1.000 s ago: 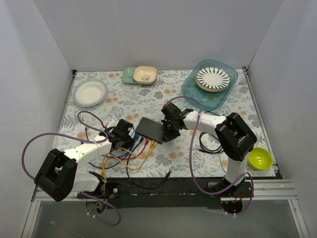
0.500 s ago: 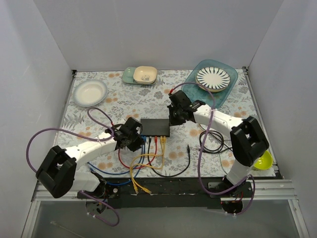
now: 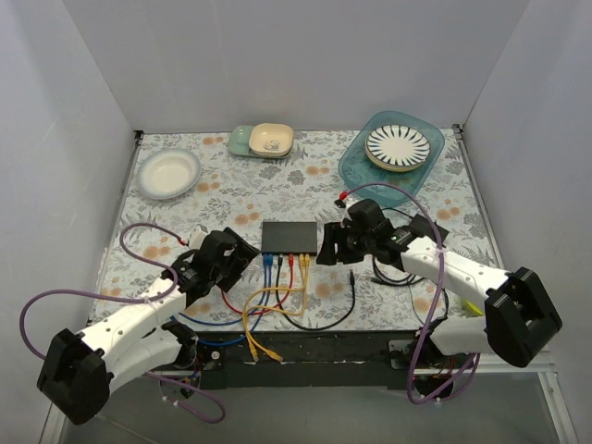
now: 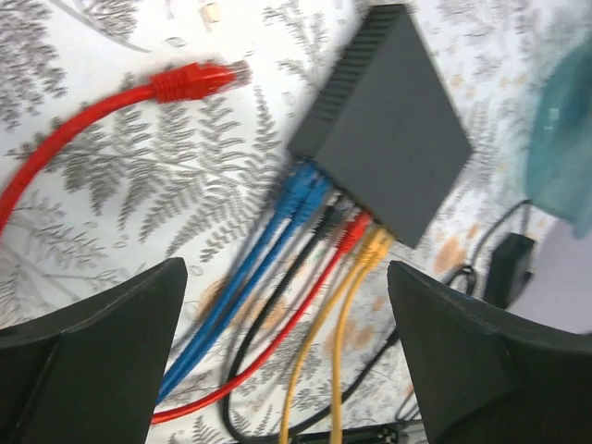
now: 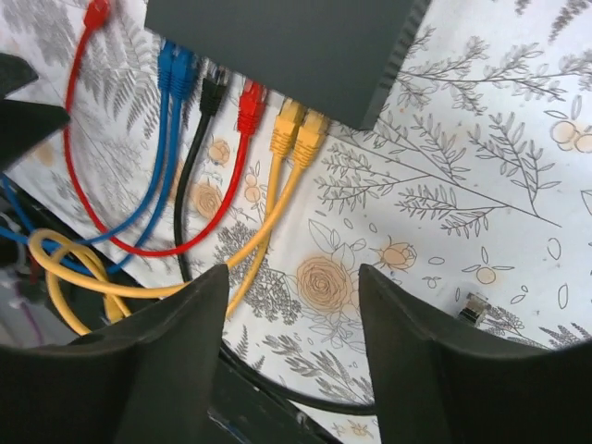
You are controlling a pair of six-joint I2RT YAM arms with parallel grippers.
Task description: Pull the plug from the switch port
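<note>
top external view: my left gripper (image 4: pixel 287 277) and right gripper (image 5: pixel 291 277) stand spread and empty either side of the switch (image 3: pixel 289 237) mid-table. its plugs (image 4: pixel 338 217) crowd one edge, so i could pinch a neighbour or drag the unheld box.

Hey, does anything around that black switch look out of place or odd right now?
Yes: one red plug lies loose on the tablecloth beside the switch, in no port, while other plugs sit in the row of ports. Nothing looks spilled or broken.
</note>
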